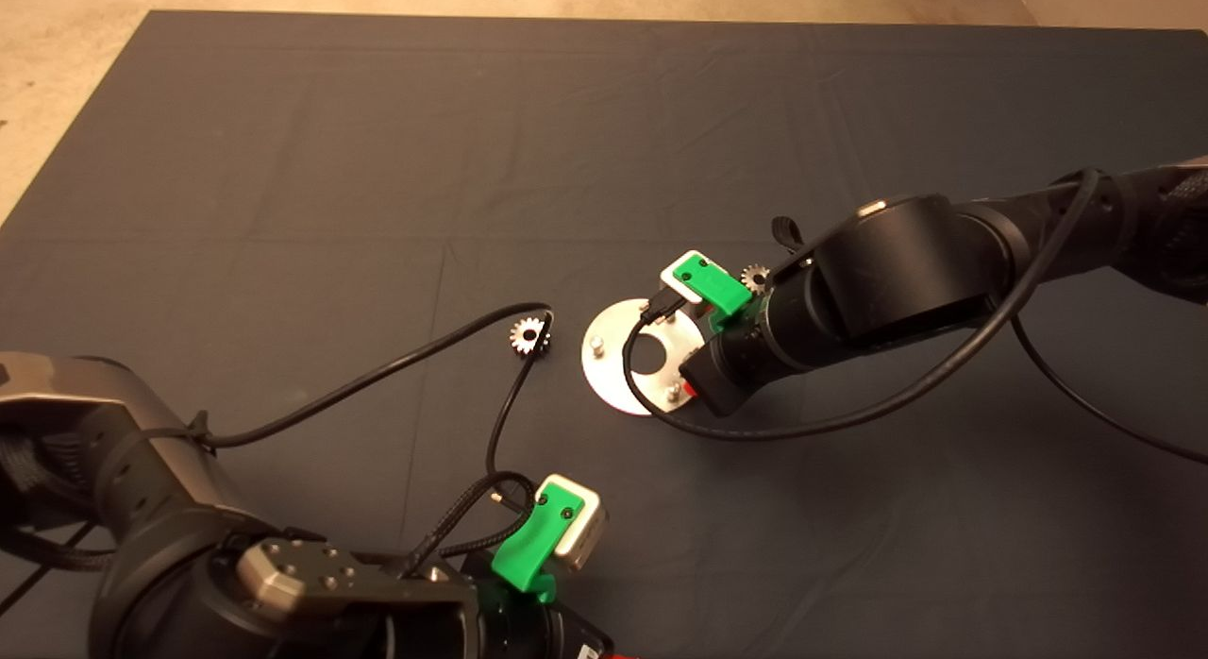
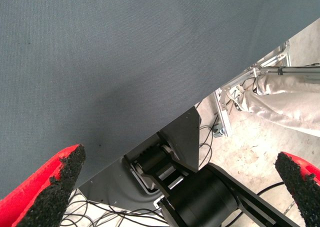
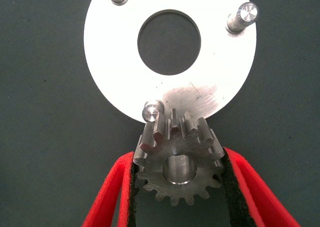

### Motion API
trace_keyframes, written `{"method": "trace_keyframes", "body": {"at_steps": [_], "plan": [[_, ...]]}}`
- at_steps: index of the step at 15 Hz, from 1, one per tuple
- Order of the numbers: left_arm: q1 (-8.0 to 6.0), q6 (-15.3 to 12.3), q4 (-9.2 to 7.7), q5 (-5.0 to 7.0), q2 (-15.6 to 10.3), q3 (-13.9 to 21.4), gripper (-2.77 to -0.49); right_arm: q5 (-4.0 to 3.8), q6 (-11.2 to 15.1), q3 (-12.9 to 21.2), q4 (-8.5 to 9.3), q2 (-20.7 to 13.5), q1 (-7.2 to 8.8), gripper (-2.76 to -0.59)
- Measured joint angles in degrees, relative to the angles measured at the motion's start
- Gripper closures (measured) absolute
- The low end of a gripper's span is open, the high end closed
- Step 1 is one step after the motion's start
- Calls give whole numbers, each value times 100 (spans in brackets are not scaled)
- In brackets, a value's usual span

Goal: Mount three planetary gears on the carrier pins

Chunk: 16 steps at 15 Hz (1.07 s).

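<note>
The carrier disc [image 1: 612, 376] lies mid-mat with its three pins bare; in the right wrist view the disc [image 3: 115, 47] shows pins [image 3: 242, 16] standing up. My right gripper [image 3: 177, 187] is shut on one planetary gear [image 3: 170, 157], held flat at the disc's rim. The gear's bore sits just beside the nearest pin [image 3: 152, 111], not over it. A second gear [image 1: 528, 335] lies on the mat left of the disc. A third gear [image 1: 755, 278] rests behind the right wrist. My left gripper [image 2: 175, 192] waits open at the mat's near edge.
Black cables [image 1: 396, 376] run from the left arm across the mat towards the loose gear and one from the right arm loops over the disc. Beyond the mat edge the left wrist view shows a person's leg [image 2: 280, 104] and a metal frame on the floor.
</note>
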Motion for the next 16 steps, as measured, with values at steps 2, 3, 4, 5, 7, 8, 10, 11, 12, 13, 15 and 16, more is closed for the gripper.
{"method": "trace_keyframes", "body": {"at_steps": [2,3,4,5,7,8,10,11,12,13,15,16], "plan": [[0,0,0,1,3,0,-275,-4,0,-24,-2,12,-45,-94],[-2,0,2,1,9,0,-275,0,0,-32,0,17,-93,-94],[0,0,-1,0,15,0,-275,0,0,-43,0,22,-147,-94],[-2,0,0,0,15,0,-275,0,-2,-57,-2,33,-190,-94],[0,0,2,0,15,0,-275,-2,-2,-112,-2,62,-238,-94],[-1,0,2,1,17,0,-275,-6,-2,-143,-2,92,-251,-94],[-2,-1,2,1,17,0,-275,0,-2,-209,-2,171,-268,-94],[0,-1,-1,1,17,0,-275,-2,-2,-263,-2,217,-268,-94],[0,-1,0,1,15,0,-275,-2,-3,-316,-2,257,-268,-94],[-2,-1,2,0,17,0,-275,-2,-4,-402,-2,310,-268,-94],[0,-1,1,1,15,0,-275,-4,-4,-553,-5,410,-271,-94],[-2,-1,2,1,15,0,-275,0,-4,-631,-5,477,-274,-94]]}}
